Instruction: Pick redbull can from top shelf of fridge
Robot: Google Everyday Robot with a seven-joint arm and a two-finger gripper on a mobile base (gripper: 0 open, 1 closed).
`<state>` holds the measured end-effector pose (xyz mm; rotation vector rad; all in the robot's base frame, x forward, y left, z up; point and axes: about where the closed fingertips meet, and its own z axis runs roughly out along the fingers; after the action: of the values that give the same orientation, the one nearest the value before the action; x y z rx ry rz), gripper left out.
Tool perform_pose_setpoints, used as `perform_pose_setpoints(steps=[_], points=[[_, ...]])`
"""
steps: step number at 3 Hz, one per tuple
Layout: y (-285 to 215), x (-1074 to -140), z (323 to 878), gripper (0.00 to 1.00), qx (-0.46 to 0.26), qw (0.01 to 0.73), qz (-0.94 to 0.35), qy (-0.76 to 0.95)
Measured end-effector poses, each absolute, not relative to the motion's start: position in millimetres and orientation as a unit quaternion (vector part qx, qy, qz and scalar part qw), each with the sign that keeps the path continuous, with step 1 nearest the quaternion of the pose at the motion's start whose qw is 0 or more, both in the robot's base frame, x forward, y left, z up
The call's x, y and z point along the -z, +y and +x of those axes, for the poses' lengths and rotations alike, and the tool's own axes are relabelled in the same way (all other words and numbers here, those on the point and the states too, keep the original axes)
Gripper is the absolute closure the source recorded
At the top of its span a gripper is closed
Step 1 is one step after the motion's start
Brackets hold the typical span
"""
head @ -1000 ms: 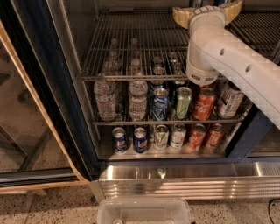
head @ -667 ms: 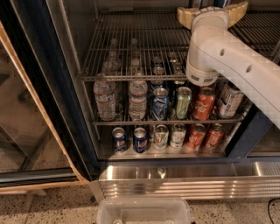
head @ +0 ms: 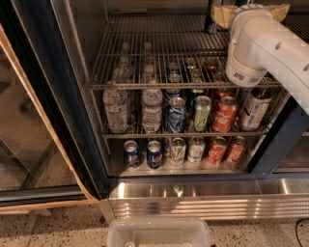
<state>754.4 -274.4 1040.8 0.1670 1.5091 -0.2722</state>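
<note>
The fridge point(head: 72, 120) stands open in front of me. Its top shelf point(head: 159, 53) is a chrome wire rack, mostly bare. At its back right, a slim dark can point(head: 210, 21) shows only its lower part, cut off by the top edge; it may be the redbull can. My white arm point(head: 270, 48) reaches in from the right over the shelf. My gripper point(head: 246, 8), with yellowish parts, is at the top edge, just right of that can and close to it. I cannot tell whether it touches the can.
The middle shelf holds water bottles point(head: 116, 108) and several cans, among them a red Coca-Cola can point(head: 224, 113). The lower shelf holds Pepsi cans point(head: 131, 153) and others. The glass door point(head: 29, 135) is at the left, with a ribbed steel base panel point(head: 203, 202) and a plastic bin point(head: 159, 234) below.
My arm and gripper have moved to the right, deeper over the top shelf. The slim dark can now shows beside the gripper.
</note>
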Motion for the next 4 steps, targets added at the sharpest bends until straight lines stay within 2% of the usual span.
perform_pose_setpoints(steps=[2, 4], points=[[-297, -1029, 776, 0.0, 0.075, 0.689, 0.076, 0.717], [-296, -1022, 780, 0.0, 0.06, 0.684, 0.079, 0.723]])
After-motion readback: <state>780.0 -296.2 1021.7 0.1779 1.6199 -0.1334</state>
